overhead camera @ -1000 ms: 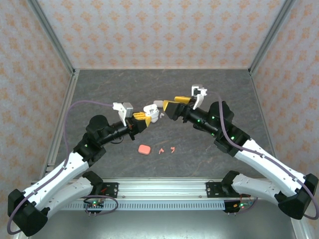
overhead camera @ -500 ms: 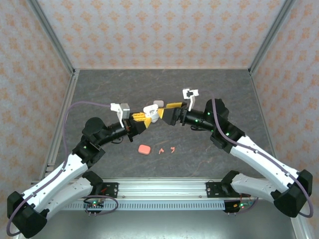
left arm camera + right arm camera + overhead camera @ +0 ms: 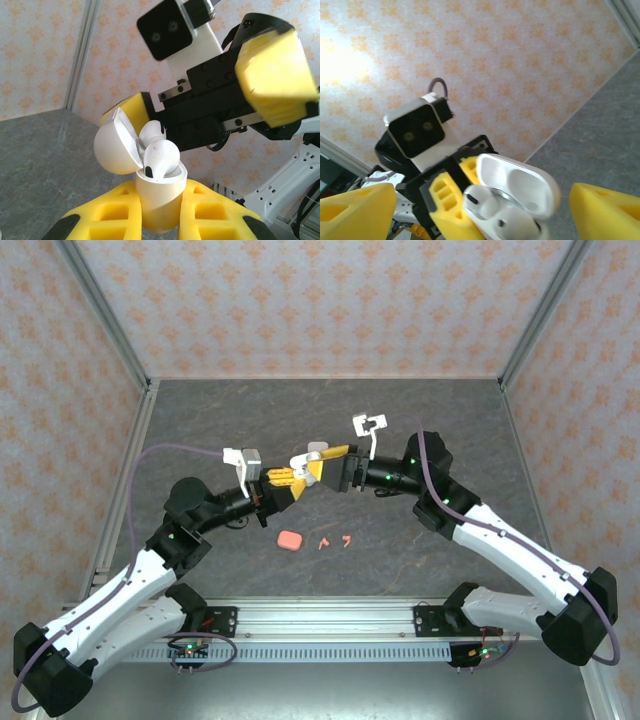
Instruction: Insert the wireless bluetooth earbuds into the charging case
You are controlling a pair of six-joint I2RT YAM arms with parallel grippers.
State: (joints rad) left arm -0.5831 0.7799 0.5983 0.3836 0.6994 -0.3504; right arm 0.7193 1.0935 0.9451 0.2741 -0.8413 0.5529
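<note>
My left gripper (image 3: 287, 480) (image 3: 161, 197) is shut on a white charging case (image 3: 157, 197) (image 3: 303, 464), held upright above the table. The lid (image 3: 116, 142) (image 3: 520, 185) stands open. Two white earbuds (image 3: 160, 157) (image 3: 487, 202) sit in the case with their heads poking out. My right gripper (image 3: 324, 462) (image 3: 480, 212) is open, with one yellow finger (image 3: 355, 210) on each side of the case and touching nothing. A coral-pink case (image 3: 291, 540) and two coral-pink earbuds (image 3: 323, 541) (image 3: 347, 538) lie on the table below.
The dark grey table (image 3: 450, 430) is walled by patterned panels and metal rails. Both arms meet over its middle. Open floor lies at the back and to both sides.
My right gripper has moved left toward the held case and now straddles it. The left gripper has kept the case almost still.
</note>
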